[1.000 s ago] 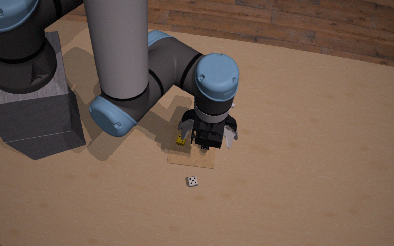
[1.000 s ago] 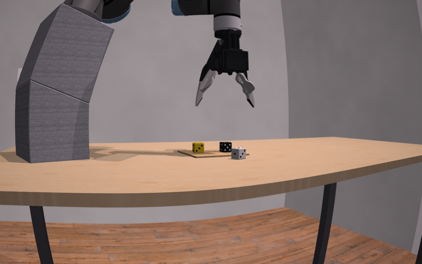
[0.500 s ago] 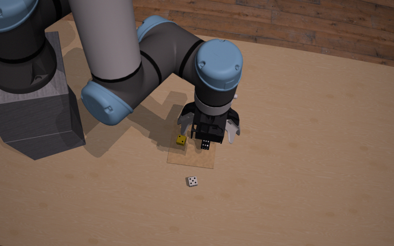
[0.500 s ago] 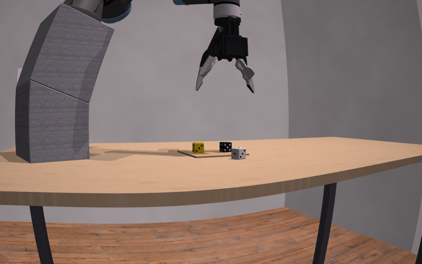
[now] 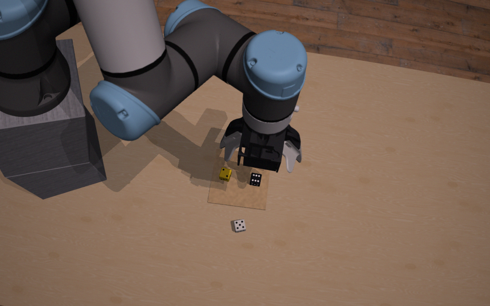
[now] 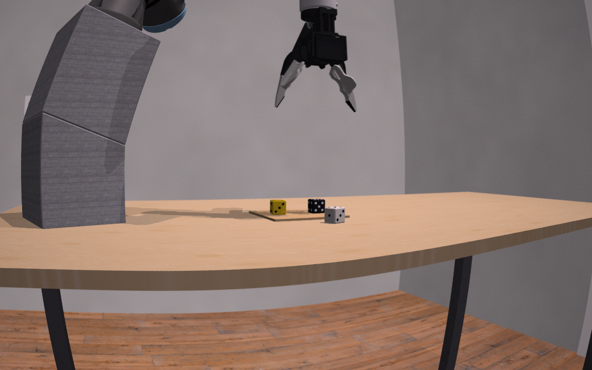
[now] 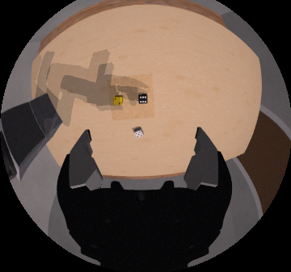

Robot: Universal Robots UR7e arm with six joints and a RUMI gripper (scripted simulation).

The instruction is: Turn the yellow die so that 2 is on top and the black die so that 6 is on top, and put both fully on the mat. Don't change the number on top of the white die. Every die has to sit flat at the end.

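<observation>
The yellow die sits flat on the mat with 2 on top, near the mat's left side. The black die sits flat on the mat with 6 on top, to the right of the yellow one. The white die sits flat on the table in front of the mat, off it, with 5 on top. My gripper is wide open and empty, high above the dice.
The wooden table carries the mat and dice. The arm's grey pedestal stands at the table's left side. The arm's shadow falls across the left and back of the mat.
</observation>
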